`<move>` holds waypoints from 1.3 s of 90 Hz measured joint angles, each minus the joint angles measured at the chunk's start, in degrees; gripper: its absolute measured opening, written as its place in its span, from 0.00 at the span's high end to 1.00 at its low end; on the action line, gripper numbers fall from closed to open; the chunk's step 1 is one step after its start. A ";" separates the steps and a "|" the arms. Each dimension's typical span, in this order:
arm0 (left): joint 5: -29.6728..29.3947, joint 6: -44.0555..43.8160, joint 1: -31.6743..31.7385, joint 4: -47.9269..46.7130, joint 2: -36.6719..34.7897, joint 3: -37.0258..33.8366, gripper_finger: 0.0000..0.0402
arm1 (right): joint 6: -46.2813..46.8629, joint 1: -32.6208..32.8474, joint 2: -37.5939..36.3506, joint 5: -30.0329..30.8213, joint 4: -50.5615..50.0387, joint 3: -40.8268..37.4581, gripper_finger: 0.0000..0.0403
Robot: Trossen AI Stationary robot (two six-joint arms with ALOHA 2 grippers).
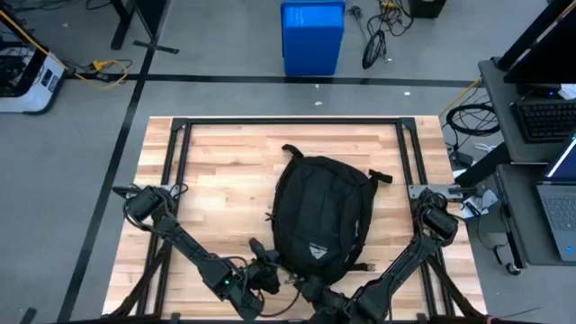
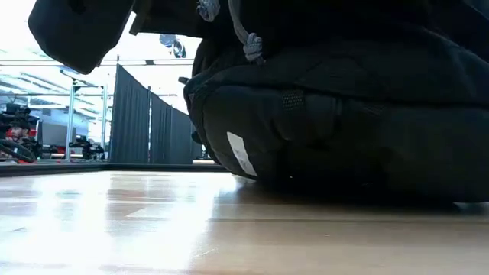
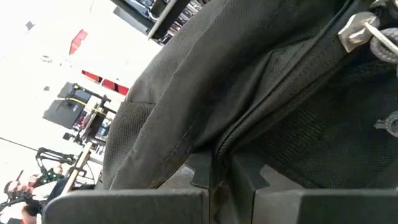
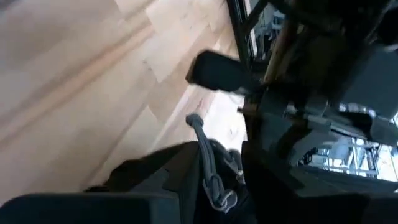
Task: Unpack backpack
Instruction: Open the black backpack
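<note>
The black backpack lies flat on the wooden table, its white logo patch near the near end. In the low view the backpack fills the right side, resting on the wood. My left gripper is at the pack's near left corner, shut on its fabric. My right gripper is at the near end beside it, partly open, with a grey zipper cord between its fingers. A metal zipper pull with grey cord shows nearby. My left gripper pinches a raised seam or fold of the backpack's fabric between its two fingers, at the pack's near left edge. The rest of the pack lies on the table. My right gripper has the looped end of the grey zipper cord between its fingers, at the pack's near end. The cord runs away from the fingers over the black fabric. The fingers themselves are dark and mostly hidden, so the hold is not plain.
A black metal frame runs around the tabletop. Bare wood lies left of the pack, and more lies right of it. A blue bin stands on the floor beyond the far edge. A desk with a laptop is at the right.
</note>
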 joint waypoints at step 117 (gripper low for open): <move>0.54 -3.15 0.21 -3.02 0.09 -0.11 0.98 | 12.08 -6.27 0.17 -3.42 -7.51 0.02 0.99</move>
